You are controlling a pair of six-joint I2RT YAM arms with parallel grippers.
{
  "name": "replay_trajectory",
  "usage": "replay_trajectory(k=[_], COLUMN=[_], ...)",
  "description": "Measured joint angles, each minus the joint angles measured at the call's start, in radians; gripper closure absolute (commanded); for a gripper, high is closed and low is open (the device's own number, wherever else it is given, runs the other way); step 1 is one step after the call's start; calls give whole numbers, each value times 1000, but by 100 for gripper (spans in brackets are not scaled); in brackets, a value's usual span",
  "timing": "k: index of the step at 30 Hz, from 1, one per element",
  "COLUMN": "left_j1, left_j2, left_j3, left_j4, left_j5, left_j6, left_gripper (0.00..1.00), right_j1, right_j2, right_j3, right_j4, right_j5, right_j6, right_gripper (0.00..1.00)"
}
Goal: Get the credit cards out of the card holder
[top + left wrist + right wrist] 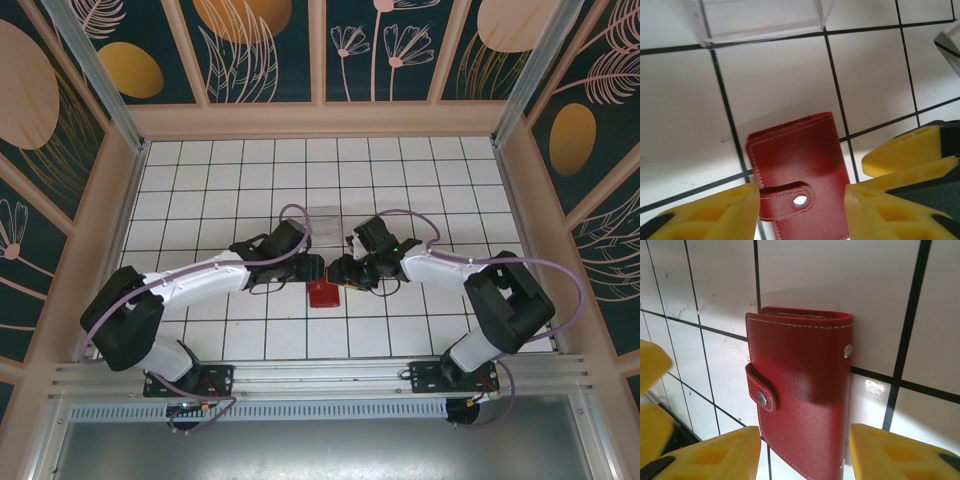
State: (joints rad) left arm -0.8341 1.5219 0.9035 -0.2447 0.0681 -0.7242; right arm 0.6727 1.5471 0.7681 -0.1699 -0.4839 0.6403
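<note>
The red card holder (323, 294) lies flat on the white tiled table, folded, with its tab snapped over the front. My left gripper (310, 268) reaches over it from the left and my right gripper (340, 272) from the right. In the left wrist view the card holder (797, 165) sits between the yellow fingers of the left gripper (802, 200), which are still half open above it. In the right wrist view the right gripper (805, 445) is half open the same way over the other end of the card holder (800, 385). The credit cards are hidden inside.
A small clear plastic box (760, 20) stands on the tiles just beyond the card holder, and it is faint in the top view (325, 215). A yellow finger of the other gripper (910, 150) shows at the right. Wooden walls border the table.
</note>
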Motion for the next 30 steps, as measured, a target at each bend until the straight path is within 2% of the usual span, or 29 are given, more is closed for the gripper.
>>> replay_trajectory(k=[5,18,24,27,30], left_j1=[-32,-43,-43,-43,-43], left_j2=[51,114,95,68,42], left_j3=[39,80,86,86,85], left_j4=[-15,-79,-108,-107,-96], left_j5=[-18,-49,-87,-79,-59], left_j6=[-16,6,116,211,324], left_gripper=[63,68,60,64,64], right_j1=[-6,-6,-10,-16,-20], right_j2=[28,85,95,96,96], right_j3=[-16,-38,-38,-38,-38], right_j4=[26,87,96,94,90], right_j5=[-9,-34,-44,-51,-63], right_j6=[-7,-14,-34,-56,-92], right_gripper=[56,67,78,82,87])
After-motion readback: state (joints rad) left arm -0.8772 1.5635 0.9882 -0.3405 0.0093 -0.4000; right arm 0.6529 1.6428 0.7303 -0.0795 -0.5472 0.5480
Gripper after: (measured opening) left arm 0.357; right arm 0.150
